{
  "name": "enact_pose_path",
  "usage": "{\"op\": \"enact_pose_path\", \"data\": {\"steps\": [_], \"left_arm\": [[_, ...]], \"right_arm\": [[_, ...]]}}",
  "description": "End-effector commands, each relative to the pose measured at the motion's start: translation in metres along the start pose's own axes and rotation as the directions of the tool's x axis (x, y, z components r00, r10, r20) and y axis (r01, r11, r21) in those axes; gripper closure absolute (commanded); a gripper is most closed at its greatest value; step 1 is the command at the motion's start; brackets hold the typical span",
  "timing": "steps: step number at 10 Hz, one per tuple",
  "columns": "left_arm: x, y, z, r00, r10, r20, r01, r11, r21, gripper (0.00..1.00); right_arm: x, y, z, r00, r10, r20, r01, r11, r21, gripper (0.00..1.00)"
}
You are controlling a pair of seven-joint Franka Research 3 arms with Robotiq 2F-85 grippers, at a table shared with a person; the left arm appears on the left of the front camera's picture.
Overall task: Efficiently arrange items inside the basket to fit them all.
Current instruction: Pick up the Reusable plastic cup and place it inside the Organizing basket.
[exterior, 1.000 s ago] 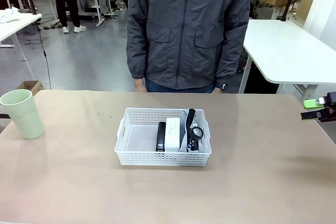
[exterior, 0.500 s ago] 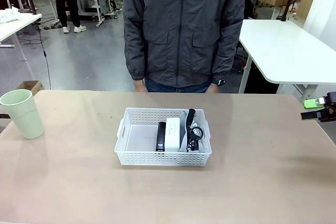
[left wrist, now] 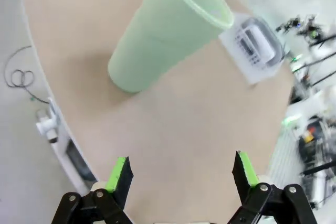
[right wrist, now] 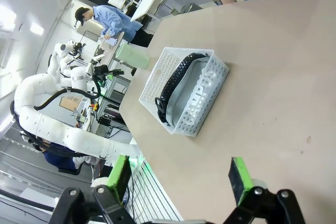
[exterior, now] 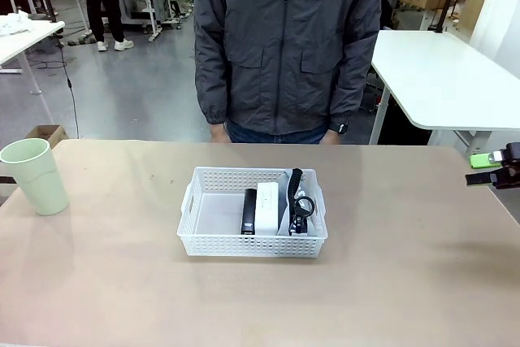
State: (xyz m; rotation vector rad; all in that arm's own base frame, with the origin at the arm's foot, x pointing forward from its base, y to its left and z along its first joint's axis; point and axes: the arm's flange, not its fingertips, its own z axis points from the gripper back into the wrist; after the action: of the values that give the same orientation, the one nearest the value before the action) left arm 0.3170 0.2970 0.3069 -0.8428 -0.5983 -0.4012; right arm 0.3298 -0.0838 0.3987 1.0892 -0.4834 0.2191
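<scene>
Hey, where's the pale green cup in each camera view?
Front view: the pale green cup stands upright at the table's far left.
Left wrist view: cup upper middle, leaning in the picture.
Right wrist view: cup small, upper left, beyond the basket.
Shared landmark: the white basket, blurred in the left wrist view.

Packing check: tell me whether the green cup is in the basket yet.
Out. The pale green cup stands upright on the table, far left of the basket.

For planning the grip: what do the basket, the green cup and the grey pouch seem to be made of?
Basket: white rigid plastic, moulded lattice walls.
Cup: pale green, matte, probably plastic; smooth thin rim.
Pouch: grey, apparently fabric; soft rounded shape, printed lettering.
</scene>
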Motion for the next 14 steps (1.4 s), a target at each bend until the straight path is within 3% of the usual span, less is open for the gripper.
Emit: {"op": "enact_pose_path", "data": {"steps": [1, 2, 7, 10, 14], "left_arm": [[-0.016, -0.002, -0.014, 0.992, -0.128, 0.002, 0.128, 0.990, 0.056, 0.00], [-0.018, 0.001, -0.018, 0.985, -0.173, -0.013, 0.174, 0.980, 0.099, 0.00], [-0.018, 0.014, -0.043, 0.990, -0.133, -0.052, 0.139, 0.981, 0.138, 0.00], [-0.005, 0.018, -0.059, 0.998, -0.052, -0.019, 0.054, 0.987, 0.150, 0.00], [0.006, 0.028, -0.089, 0.999, 0.032, -0.044, -0.024, 0.986, 0.168, 0.00]], "right_arm": [[0.002, 0.003, -0.001, 1.000, -0.014, 0.010, 0.014, 1.000, 0.006, 0.00], [0.002, 0.003, -0.001, 1.000, -0.014, 0.010, 0.014, 1.000, 0.006, 0.00], [0.002, 0.003, -0.001, 1.000, -0.014, 0.010, 0.014, 1.000, 0.006, 0.00], [0.002, 0.003, -0.001, 1.000, -0.014, 0.010, 0.014, 1.000, 0.006, 0.00], [0.002, 0.003, -0.001, 1.000, -0.014, 0.010, 0.014, 1.000, 0.006, 0.00]]}}
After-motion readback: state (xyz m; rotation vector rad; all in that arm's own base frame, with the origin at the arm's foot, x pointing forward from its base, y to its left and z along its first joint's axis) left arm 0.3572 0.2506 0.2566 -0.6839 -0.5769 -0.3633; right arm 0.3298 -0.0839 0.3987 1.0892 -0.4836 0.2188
